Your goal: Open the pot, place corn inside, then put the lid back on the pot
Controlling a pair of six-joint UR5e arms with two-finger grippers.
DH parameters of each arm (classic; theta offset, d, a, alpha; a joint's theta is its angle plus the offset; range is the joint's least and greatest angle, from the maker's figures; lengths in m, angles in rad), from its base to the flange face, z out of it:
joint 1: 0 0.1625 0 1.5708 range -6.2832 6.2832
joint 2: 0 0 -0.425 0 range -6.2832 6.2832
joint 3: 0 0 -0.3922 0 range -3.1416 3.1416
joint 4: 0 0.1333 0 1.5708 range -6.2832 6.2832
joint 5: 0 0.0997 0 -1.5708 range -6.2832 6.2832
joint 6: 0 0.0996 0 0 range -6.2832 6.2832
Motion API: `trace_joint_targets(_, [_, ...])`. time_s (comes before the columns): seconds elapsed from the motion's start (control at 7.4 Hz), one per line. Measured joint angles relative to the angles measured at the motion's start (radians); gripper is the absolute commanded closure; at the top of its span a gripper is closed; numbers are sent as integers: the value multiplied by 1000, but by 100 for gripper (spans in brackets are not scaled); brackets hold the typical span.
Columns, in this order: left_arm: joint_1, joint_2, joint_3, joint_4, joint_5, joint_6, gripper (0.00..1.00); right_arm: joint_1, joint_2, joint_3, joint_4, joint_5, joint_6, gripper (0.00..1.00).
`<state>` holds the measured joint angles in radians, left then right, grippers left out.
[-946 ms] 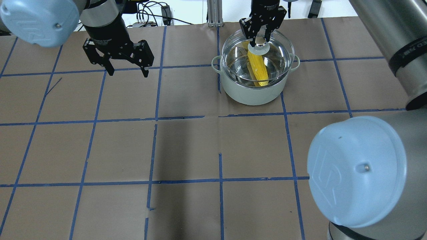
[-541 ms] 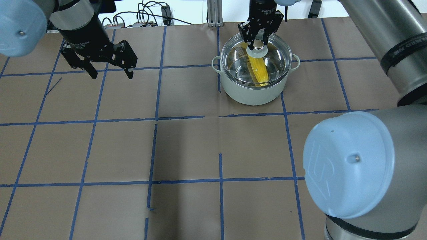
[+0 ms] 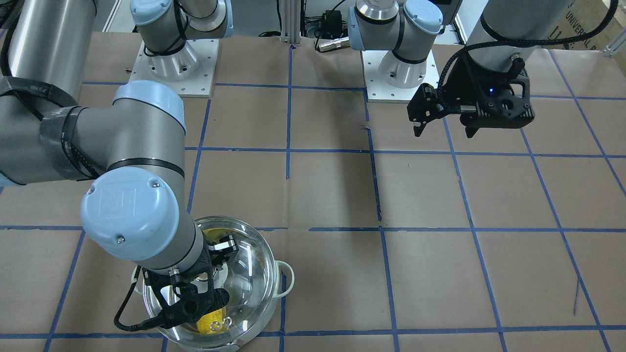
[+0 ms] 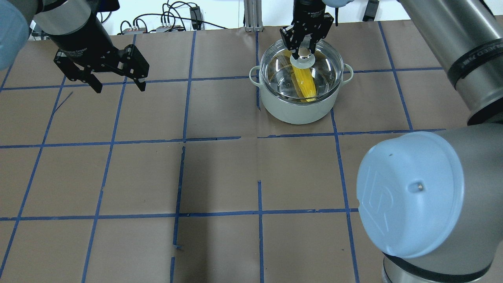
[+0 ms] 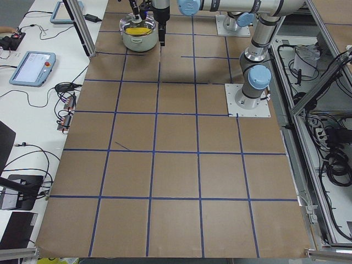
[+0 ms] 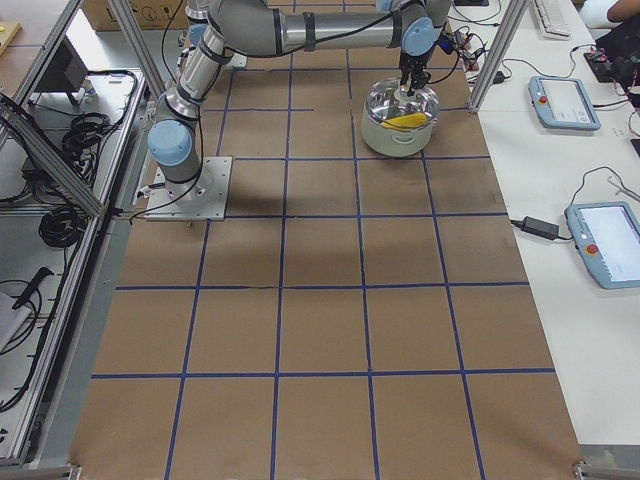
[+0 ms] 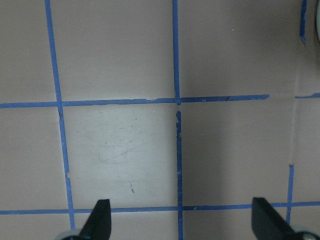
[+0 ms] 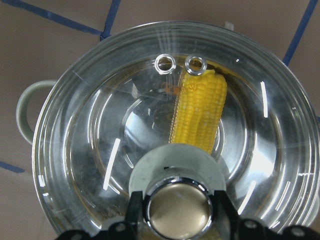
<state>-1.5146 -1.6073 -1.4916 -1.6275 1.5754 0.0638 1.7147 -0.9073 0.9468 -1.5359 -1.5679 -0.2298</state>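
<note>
The mint-green pot [image 4: 298, 110] stands at the far right-of-centre of the table. The corn [image 4: 304, 82] lies inside it, seen through the glass. The clear lid [image 4: 324, 74] sits on the pot's rim. My right gripper [image 4: 303, 50] is shut on the lid's metal knob [image 8: 177, 210], one finger on each side; the right wrist view shows the corn [image 8: 200, 115] under the lid [image 8: 100, 150]. My left gripper [image 4: 118, 85] is open and empty, hovering over bare table at the far left, far from the pot. It also shows in the front view [image 3: 444, 133].
Brown paper with a blue tape grid covers the table [image 4: 220, 173]. Cables and an aluminium post [image 4: 251, 15] lie past the far edge. The two arm bases [image 3: 171, 63] stand on the robot's side. The right arm's elbow [image 4: 412, 196] hangs over the near right.
The right gripper lowered the lid onto the pot's rim and stays on the knob. The left arm moved further left, its gripper still open.
</note>
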Motion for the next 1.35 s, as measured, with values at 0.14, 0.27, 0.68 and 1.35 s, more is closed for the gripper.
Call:
trace_joint_targets(0.14, [5,5,0,-2,2,18,0,0,-2,0,2,-1,1,62])
trace_joint_targets(0.27, [8,8,-1,-5,4,32,0,0,-3,1,6,-1,1,62])
trace_joint_targets(0.68, [11,18,-4,-19,6,34,0,0,-5,5,9,0,0,62])
trace_joint_targets(1.35, [13,29,-7,-29,6,33,0,-1,-1,3,12,1,-2,58])
